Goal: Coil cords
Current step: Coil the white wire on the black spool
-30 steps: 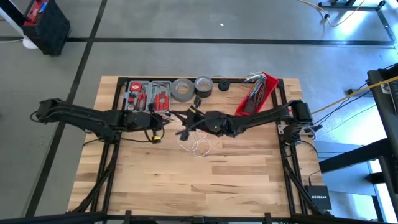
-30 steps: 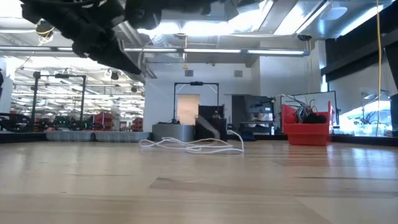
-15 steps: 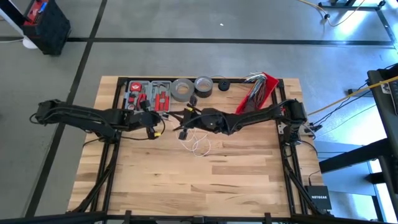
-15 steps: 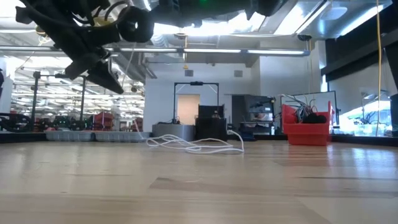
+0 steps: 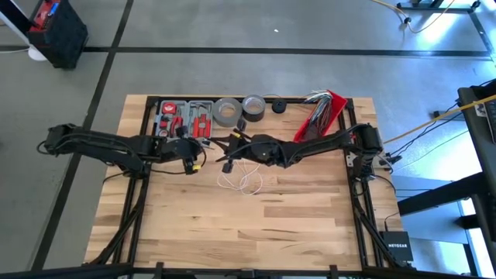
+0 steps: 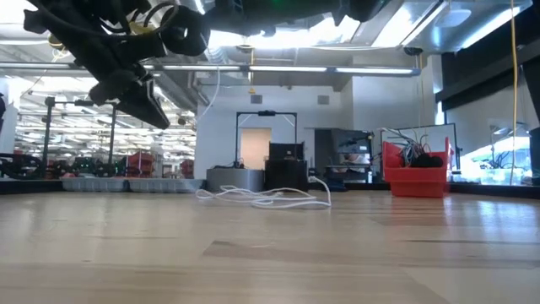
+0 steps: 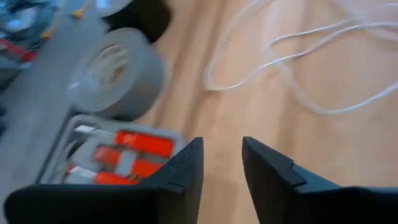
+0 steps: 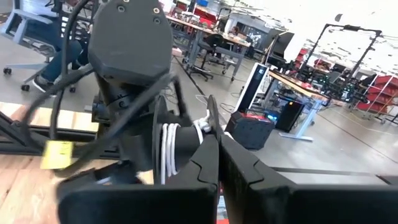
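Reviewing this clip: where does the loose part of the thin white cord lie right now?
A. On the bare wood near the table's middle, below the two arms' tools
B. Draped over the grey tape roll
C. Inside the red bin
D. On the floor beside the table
A: the high view shows the white cord looped on the bare table, clear of the red bin and tape roll.

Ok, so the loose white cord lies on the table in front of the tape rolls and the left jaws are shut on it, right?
Not quite. The white cord does lie on the table in front of the tape rolls, but the left gripper has its jaws open and empty, as the left wrist view shows.
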Robot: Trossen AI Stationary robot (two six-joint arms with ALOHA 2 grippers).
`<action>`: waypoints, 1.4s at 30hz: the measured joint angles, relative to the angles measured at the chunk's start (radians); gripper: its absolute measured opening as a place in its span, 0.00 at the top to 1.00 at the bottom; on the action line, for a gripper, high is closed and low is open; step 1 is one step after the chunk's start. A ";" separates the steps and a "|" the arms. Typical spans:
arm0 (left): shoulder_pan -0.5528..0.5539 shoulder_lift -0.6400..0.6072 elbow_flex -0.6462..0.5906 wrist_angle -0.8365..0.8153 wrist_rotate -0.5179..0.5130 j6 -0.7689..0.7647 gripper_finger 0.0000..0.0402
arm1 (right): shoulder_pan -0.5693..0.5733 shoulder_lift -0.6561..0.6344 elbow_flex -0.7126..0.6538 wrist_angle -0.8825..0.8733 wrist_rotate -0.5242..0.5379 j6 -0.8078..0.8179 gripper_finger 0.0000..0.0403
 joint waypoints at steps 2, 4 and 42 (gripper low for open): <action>0.000 0.000 -0.012 0.069 0.095 0.016 0.72 | 0.000 -0.002 0.000 0.003 0.003 0.000 0.99; 0.000 0.000 -0.044 0.198 0.215 0.032 0.71 | 0.000 -0.006 0.001 0.007 0.012 0.000 0.99; 0.007 0.265 -0.087 0.544 0.421 0.091 0.98 | 0.014 -0.036 0.000 -0.034 0.031 -0.019 0.99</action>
